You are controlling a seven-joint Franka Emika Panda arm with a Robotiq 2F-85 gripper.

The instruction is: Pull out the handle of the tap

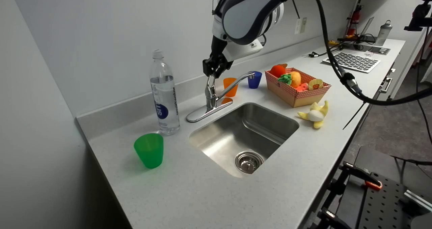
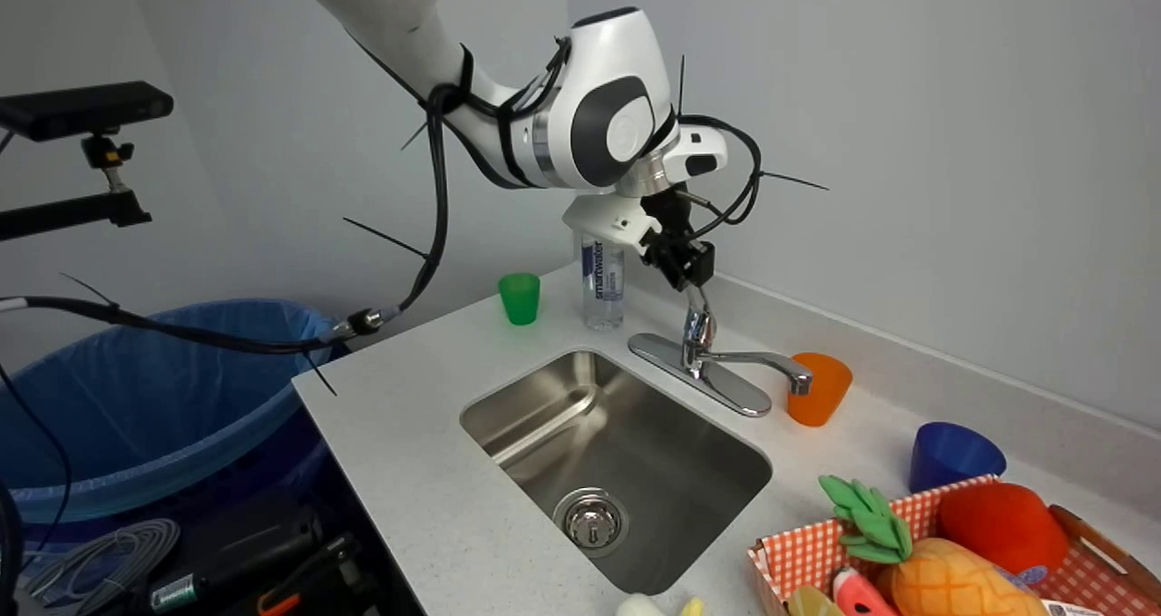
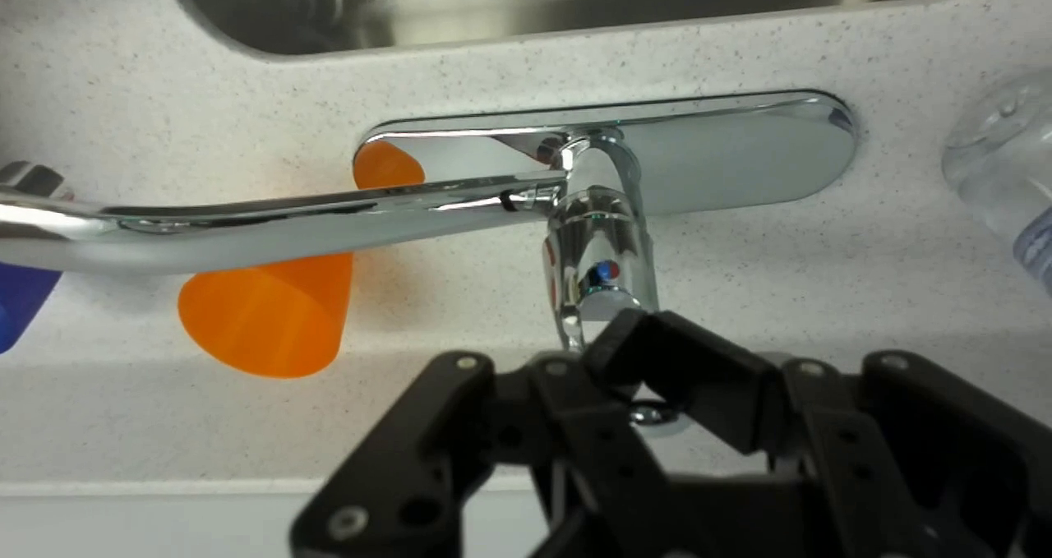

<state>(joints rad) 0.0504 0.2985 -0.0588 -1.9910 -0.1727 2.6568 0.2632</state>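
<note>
Handle of the tap: a short chrome lever rising from the top of the tap body, behind the sink. The gripper reaches down to it from above on the end of the robot arm, its jaws closed around the handle's upper part; in the wrist view a bit of chrome shows between them. How far the handle runs inside the jaws is hidden. A small mark in 2 colours, red and blue, sits on the chrome near them. The long low spout runs sideways, and the base plate lies flat on the bench with an orange reflection at 1 end.

Near the spout stands an orange cup and, farther along the bench, a blue cup. On the tap's opposite side a clear bottle stands upright, with a green cup near it. Near the blue cup, a basket with checked lining holds toy fruit; in an exterior view a peeled toy banana lies on the bench beside the basket.
</note>
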